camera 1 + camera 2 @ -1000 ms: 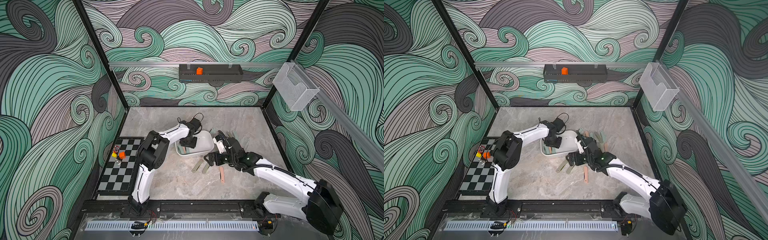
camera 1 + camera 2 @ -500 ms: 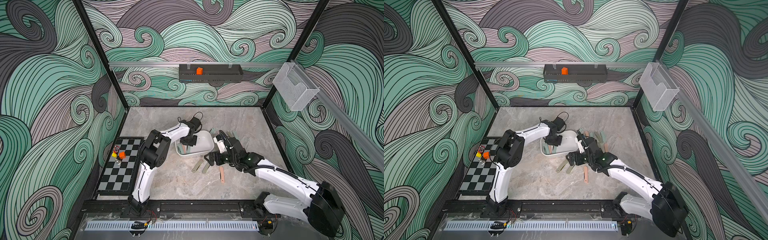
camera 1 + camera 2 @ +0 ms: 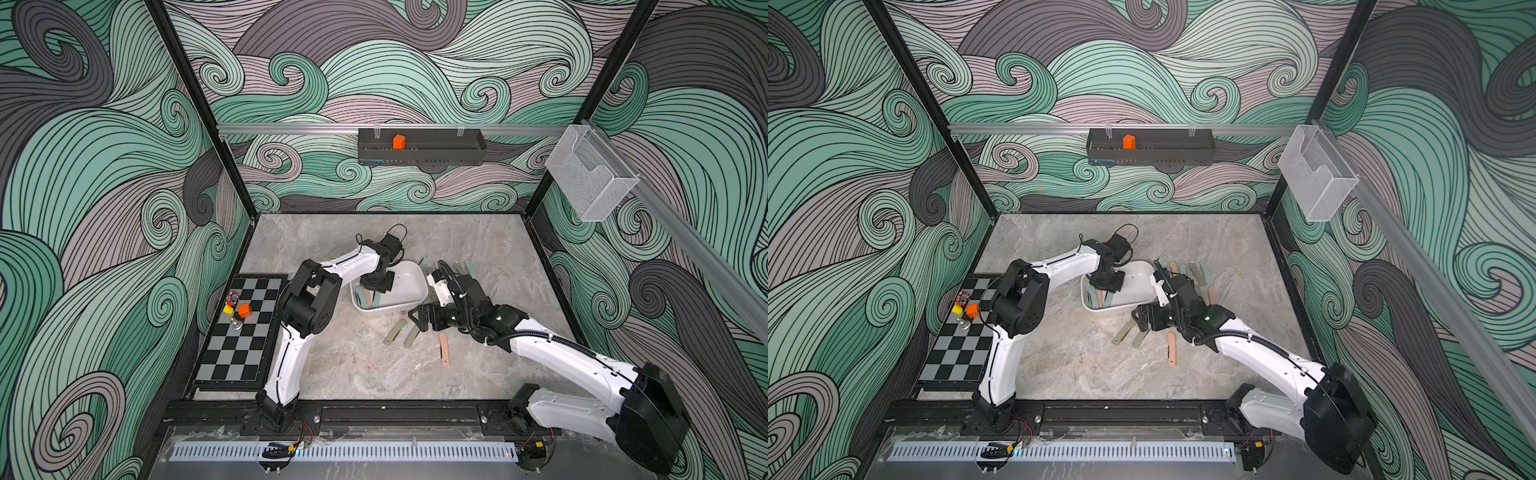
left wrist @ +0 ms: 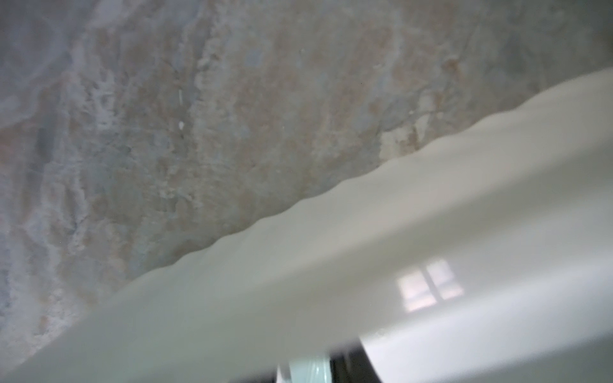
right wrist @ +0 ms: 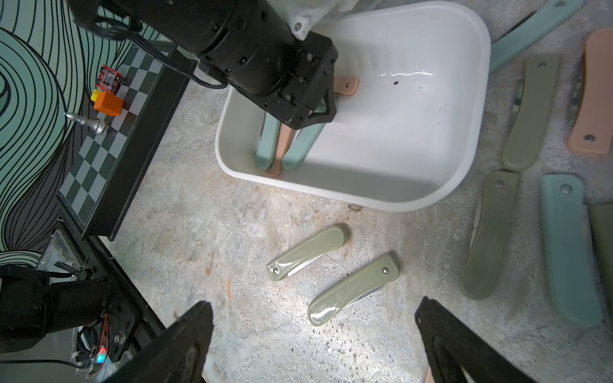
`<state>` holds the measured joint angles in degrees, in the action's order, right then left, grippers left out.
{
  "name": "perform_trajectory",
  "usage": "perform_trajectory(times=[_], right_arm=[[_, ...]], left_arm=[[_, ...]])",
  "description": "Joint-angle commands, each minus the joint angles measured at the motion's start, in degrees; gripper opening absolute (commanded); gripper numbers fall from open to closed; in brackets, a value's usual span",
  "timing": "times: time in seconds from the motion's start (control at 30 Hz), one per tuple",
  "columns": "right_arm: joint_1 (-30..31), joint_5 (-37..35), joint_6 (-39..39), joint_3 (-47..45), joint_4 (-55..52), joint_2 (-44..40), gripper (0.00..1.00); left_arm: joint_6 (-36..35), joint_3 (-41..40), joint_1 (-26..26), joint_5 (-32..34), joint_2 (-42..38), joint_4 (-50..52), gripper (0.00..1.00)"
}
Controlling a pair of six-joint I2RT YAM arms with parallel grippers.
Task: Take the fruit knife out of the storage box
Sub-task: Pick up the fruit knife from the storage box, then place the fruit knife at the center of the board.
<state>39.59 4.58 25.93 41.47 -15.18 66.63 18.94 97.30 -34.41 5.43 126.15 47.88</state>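
While the left gripper [image 3: 376, 286] reaches into the storage box [image 3: 409, 286] in a top view, its jaws are hidden. Left wrist: mostly box wall and bench [image 4: 166, 116] — grip untellable. Right wrist: three fruit knives [image 5: 282, 146] crowd one box corner — a lift could drag neighbours; the right gripper [image 5: 315, 331] gapes over loose knives [image 5: 306, 252] littering the bench.

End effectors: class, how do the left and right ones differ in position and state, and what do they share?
The left end effector reaches into the storage box among the fruit knives; the right end effector hovers outside it, by two olive knives on the table. The right end effector's jaws stand wide open; the left end effector's fingertips are hidden, so its state is unclear. Both are black.
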Motion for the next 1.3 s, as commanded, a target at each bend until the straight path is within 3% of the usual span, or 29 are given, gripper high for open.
perform_trajectory(times=[0.0, 0.9, 1.1, 1.27], right_arm=[[0.3, -0.3, 0.5, -0.1, 0.5, -0.3, 0.98], [0.3, 0.7, 1.3, 0.5, 0.5, 0.1, 0.98], [0.3, 0.0, 1.2, -0.1, -0.8, -2.3, 0.98], [0.3, -0.4, 1.3, -0.8, -2.3, -4.6, 0.98]], left_arm=[[-3.4, 1.5, -0.8, 2.2, 0.0, 6.2, 0.13], [-9.2, 18.6, -1.5, 5.0, -4.4, 20.0, 0.13], [-9.7, 15.6, -3.2, 3.3, -8.2, 22.5, 0.13], [-8.1, 7.4, -5.2, 0.9, -14.1, 21.8, 0.14]])
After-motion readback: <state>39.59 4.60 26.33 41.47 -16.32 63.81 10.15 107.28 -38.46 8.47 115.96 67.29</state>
